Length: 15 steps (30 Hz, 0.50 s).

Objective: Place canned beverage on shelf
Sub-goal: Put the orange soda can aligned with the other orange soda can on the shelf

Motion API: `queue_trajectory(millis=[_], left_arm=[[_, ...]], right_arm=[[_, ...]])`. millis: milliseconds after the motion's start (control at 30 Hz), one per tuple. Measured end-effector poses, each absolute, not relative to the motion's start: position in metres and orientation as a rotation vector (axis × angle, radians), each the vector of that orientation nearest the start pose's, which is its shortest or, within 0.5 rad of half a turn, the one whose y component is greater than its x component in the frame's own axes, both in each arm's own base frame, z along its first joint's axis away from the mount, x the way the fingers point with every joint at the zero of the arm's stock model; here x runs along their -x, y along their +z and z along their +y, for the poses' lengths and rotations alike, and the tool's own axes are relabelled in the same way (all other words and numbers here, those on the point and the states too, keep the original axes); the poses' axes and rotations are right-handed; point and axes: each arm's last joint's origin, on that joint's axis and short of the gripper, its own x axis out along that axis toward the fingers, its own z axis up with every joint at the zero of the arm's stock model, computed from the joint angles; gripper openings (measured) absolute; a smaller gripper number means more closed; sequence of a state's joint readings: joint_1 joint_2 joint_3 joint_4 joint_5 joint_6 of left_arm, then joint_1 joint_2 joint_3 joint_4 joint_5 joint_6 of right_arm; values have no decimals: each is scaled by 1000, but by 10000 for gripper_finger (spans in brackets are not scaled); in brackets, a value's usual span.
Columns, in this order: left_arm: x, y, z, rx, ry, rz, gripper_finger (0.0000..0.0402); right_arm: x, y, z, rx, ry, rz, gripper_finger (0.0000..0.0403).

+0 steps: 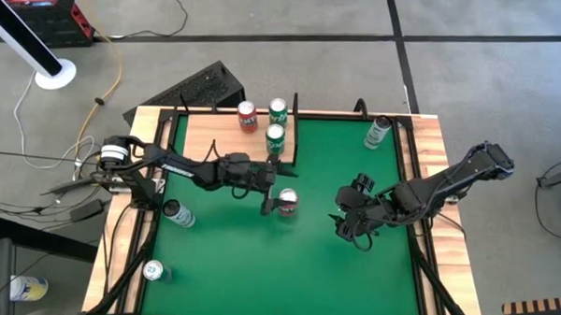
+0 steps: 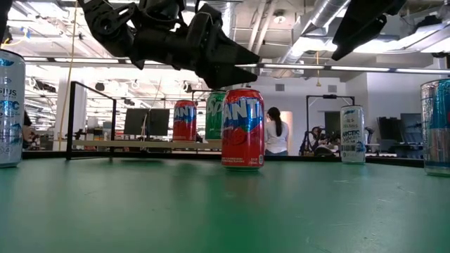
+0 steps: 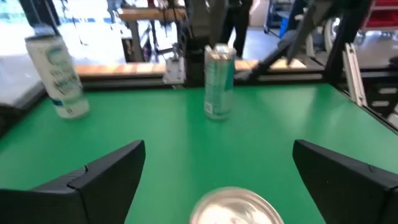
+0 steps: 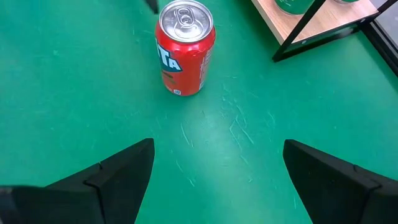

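Note:
A red canned beverage stands upright on the green table, near its middle, and shows in the low view and the right wrist view. My left gripper hovers open just over and behind it; its fingers stand wide on either side of the can's silver top without touching it. The shelf, a light-wood board with black uprights, sits at the table's far left and carries a red can and two green cans. My right gripper waits open to the right of the red can.
A pale can stands near the far right corner. Two more cans stand by the left edge. A silver-green can stands beyond the left gripper. Open green surface stretches along the near side.

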<state>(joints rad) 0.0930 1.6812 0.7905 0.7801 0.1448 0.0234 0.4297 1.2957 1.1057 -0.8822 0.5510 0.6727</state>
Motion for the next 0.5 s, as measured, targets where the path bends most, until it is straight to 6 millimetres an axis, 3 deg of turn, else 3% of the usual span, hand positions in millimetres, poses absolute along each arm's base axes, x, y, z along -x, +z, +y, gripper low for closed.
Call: queue_trajectory(millis=[500], left_arm=[[-344, 194, 23, -29, -20, 186, 385]], right_arm=[[-228, 289, 88, -119, -408, 850, 379]])
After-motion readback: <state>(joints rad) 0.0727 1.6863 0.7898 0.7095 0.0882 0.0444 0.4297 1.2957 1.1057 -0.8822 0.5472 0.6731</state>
